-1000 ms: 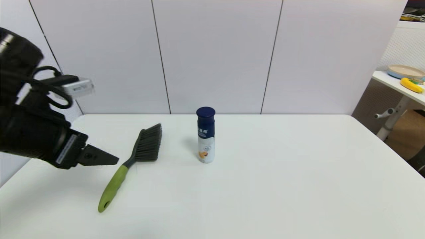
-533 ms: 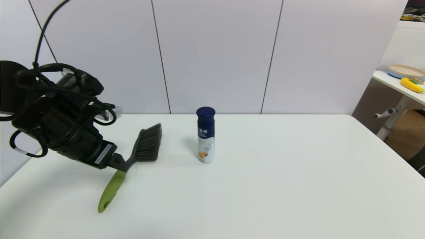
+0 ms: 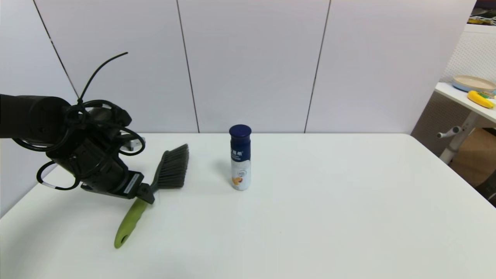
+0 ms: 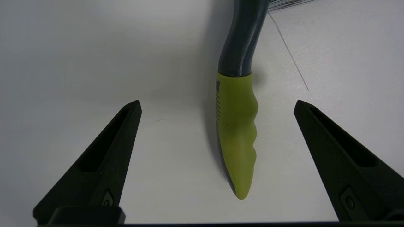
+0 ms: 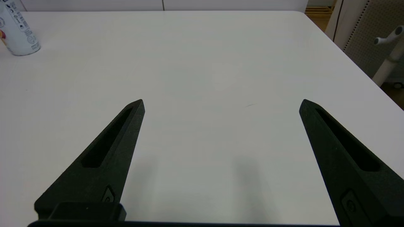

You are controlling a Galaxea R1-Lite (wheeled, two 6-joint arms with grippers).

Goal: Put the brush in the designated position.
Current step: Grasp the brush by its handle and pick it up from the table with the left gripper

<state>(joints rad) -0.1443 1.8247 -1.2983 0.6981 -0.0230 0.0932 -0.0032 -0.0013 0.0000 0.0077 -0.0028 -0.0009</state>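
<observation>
The brush (image 3: 170,168) lies flat on the white table (image 3: 310,217) at the left. Its dark bristles point to the far side and its lime-green handle (image 3: 130,223) points to the near edge. My left gripper (image 3: 146,195) hangs low over the joint of neck and handle. In the left wrist view it (image 4: 217,102) is open, with one finger on each side of the green handle (image 4: 236,132) and neither touching it. My right gripper (image 5: 221,101) is open over bare tabletop, outside the head view. Nothing on the table marks the designated position.
A white bottle with a navy cap (image 3: 240,157) stands upright to the right of the bristles; its base (image 5: 17,34) shows in the right wrist view. A side table with a plate (image 3: 473,83) and a banana stands beyond the right edge.
My left arm has swung in from the left and come down, bringing its gripper from beside the brush to over the handle. Brush and bottle have not moved.
</observation>
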